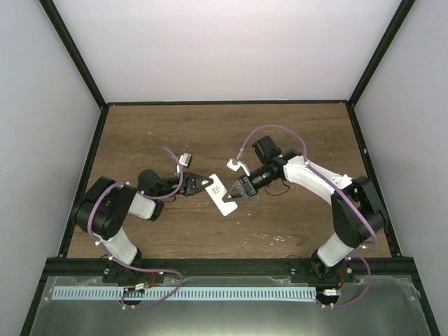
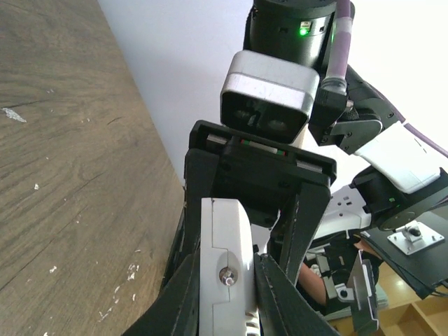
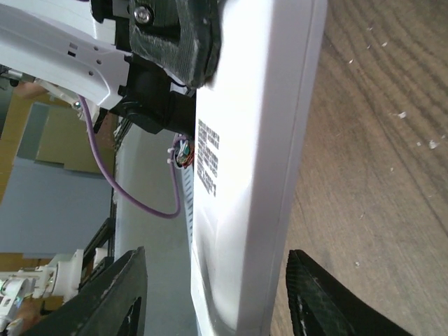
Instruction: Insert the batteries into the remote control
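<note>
The remote control (image 1: 224, 194) is a single flat white handset, held over the middle of the table (image 1: 210, 133) and turned at a slant between the two arms. Its broad face carries a block of small dark print (image 3: 208, 157), and its narrow side shows a seam and one small metal fitting (image 2: 226, 276).

The left gripper (image 1: 210, 185) is clamped on one end of it, dark pads pressed to both sides. The right gripper (image 1: 232, 196) faces it from the other end with its jaws apart. Its two fingers (image 3: 115, 294) straddle the remote's free end with a gap on each side, touching nothing.

The surface is dark brown wood grain, scattered with pale specks (image 2: 14, 114). Plain whitish walls (image 1: 224, 49) close it in on three sides, with black frame posts (image 1: 73, 52) at the corners. There are two arms, each trailing a purple cable (image 1: 280, 133).
</note>
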`<state>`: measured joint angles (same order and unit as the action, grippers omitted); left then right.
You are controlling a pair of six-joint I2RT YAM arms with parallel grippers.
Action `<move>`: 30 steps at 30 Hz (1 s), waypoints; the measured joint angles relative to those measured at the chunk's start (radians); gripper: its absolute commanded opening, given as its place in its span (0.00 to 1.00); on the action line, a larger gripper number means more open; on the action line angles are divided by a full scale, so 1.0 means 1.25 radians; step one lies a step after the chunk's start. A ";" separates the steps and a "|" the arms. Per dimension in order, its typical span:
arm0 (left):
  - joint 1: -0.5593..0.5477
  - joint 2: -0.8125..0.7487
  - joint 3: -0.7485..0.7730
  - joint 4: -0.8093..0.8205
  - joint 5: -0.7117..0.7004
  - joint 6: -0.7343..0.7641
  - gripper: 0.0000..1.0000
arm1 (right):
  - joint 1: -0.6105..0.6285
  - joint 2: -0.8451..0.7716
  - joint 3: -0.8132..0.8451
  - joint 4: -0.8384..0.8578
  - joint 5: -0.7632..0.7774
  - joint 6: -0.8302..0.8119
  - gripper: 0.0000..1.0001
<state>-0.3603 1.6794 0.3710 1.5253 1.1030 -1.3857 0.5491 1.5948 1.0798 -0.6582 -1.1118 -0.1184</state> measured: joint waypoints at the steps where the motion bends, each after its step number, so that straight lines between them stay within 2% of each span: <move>1: 0.000 -0.001 0.000 0.000 0.002 0.000 0.00 | 0.004 0.003 0.000 -0.003 -0.002 0.000 0.43; 19: -0.001 -0.012 0.000 0.000 0.020 0.002 0.00 | 0.019 0.043 0.016 -0.048 -0.032 -0.019 0.32; 30: -0.004 -0.012 0.000 0.000 0.020 0.002 0.00 | 0.029 0.053 0.016 -0.056 -0.038 -0.022 0.32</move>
<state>-0.3656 1.6650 0.3714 1.5253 1.1278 -1.3827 0.5854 1.6615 1.1004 -0.7288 -1.1587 -0.1455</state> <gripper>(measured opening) 0.175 0.324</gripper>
